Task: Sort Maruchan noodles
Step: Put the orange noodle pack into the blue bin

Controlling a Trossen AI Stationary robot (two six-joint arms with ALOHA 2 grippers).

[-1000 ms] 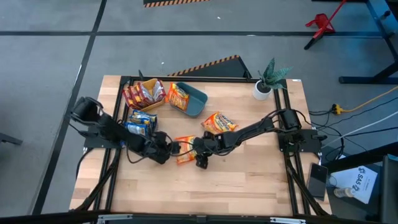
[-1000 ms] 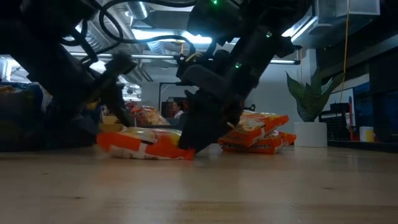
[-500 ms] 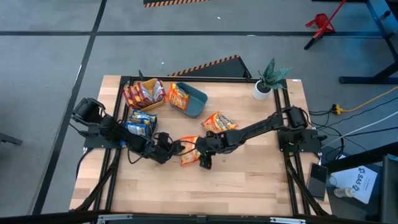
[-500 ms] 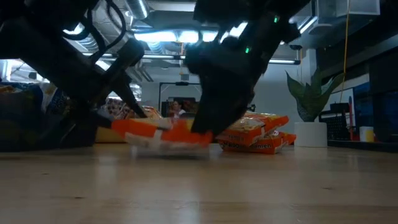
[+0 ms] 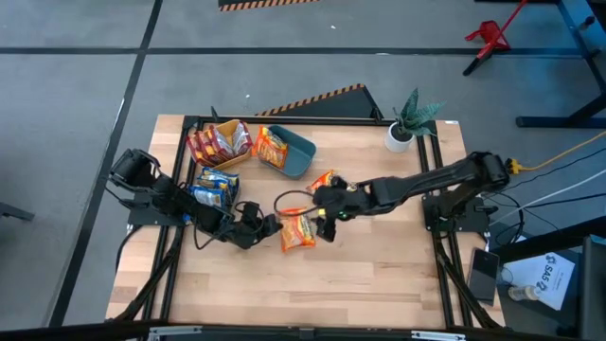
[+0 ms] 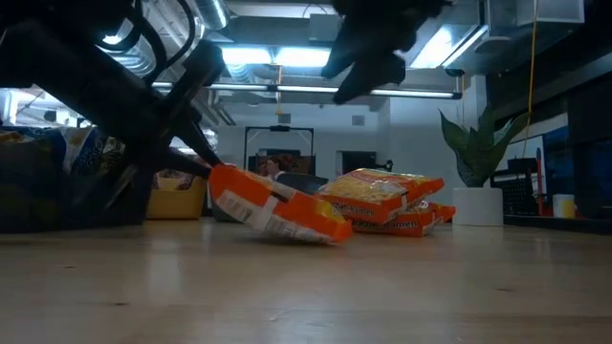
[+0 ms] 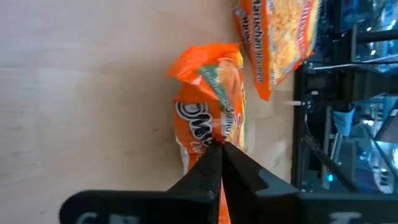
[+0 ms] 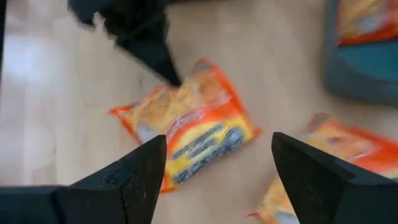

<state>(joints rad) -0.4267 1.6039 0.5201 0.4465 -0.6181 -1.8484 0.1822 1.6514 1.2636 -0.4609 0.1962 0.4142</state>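
While pinched at one edge by the left tool (image 5: 276,224), fingers (image 7: 214,163) pressed together on the wrapper, orange noodle packet (image 5: 299,232) sits near mid-counter with its held end raised and its far end down on the wood, tilted as seen in the low view (image 6: 277,204). Left arm reaching low across the wooden counter (image 5: 379,275) from the left side.

Right tool (image 5: 327,206) lifted just beside and above that packet, fingers (image 8: 142,171) spread wide apart, nothing between them; packet (image 8: 186,124) visible below in the wrist view, not touched by this tool.

Further orange packets (image 5: 320,181) stacked just past the right tool, seen in the low view as a short pile (image 6: 387,196) behind the tilted one. Teal bin (image 5: 294,153) toward the back of the counter with an orange packet (image 5: 272,147) inside. Yellow bin (image 5: 227,133) beside it at back left, red-maroon packets (image 5: 210,144) in it. Blue-silver packets (image 5: 214,183) lying at the left edge, close to the left arm.

Potted plant (image 5: 405,123) in a white pot at the back right corner.
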